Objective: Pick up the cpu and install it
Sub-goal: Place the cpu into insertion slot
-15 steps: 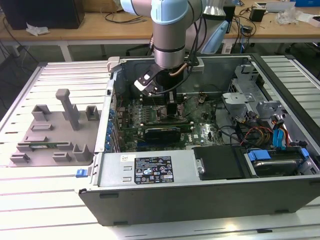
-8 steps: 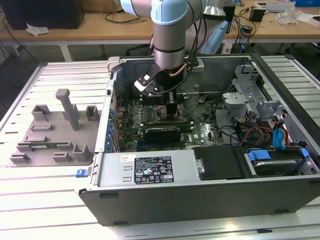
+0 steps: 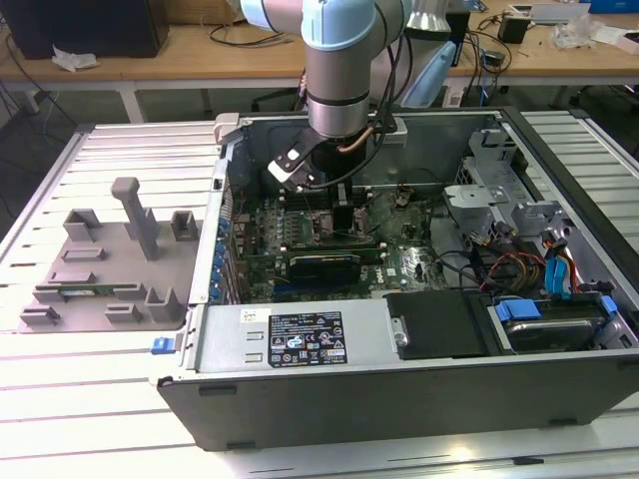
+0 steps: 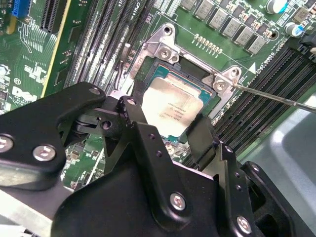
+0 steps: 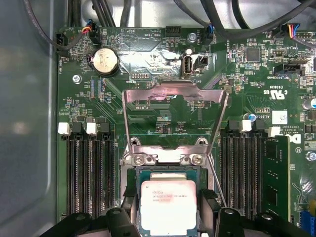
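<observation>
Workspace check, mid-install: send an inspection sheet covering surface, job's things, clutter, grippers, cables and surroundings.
Surface: slatted metal table, open PC case on it.
Job's things: cpu within the socket, seating unclear; load plate raised.
Clutter: grey fixture tray at the exterior view's left; memory stick slotted beside the socket.
Grippers: gripper at the cpu, inside the case; grip unclear.
Cables: coloured bundle at the exterior view's right of the case; black cables along the board edge.
Surroundings: benches behind.

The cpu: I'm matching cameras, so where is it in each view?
Exterior view: hidden under the gripper, mid-case.
First wrist view: cpu between the gripper's fingers.
Second wrist view: cpu, likewise.
Shared landmark: silver screwed bracket beside it, in both wrist views.
</observation>
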`<state>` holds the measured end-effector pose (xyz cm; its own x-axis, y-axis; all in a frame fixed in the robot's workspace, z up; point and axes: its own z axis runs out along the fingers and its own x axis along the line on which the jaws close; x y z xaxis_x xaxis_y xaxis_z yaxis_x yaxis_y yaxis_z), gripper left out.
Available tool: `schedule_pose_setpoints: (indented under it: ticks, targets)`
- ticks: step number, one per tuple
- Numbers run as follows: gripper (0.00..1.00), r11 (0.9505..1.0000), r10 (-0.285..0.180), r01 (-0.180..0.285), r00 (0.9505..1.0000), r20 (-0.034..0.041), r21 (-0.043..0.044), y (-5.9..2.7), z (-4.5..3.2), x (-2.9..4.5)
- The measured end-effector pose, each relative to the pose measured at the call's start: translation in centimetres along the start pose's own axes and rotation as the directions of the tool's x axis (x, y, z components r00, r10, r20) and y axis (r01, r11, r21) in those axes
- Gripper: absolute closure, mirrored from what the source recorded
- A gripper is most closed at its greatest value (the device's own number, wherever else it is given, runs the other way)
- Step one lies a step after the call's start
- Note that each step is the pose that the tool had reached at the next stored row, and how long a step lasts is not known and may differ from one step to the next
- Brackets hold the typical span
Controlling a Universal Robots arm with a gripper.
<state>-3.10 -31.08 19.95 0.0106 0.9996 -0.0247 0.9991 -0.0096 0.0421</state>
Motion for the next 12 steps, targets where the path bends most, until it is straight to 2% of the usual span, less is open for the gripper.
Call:
schedule_pose_setpoints:
  ticks: [3, 10, 11, 12]
  targets:
    - [0.38, 1.0, 0.0, 0.0, 1.0, 0.0016, 0.0002, 0.04, -1.14, -0.03]
    - [0.38, 1.0, 0.0, 0.0, 1.0, 0.0016, 0.0002, 0.04, -1.17, -0.04]
    - [0.46, 1.0, 0.0, 0.0, 1.0, 0.0016, 0.0002, 0.04, -1.17, -0.04]
    - [0.46, 1.0, 0.0, 0.0, 1.0, 0.0016, 0.0002, 0.04, -1.17, -0.04]
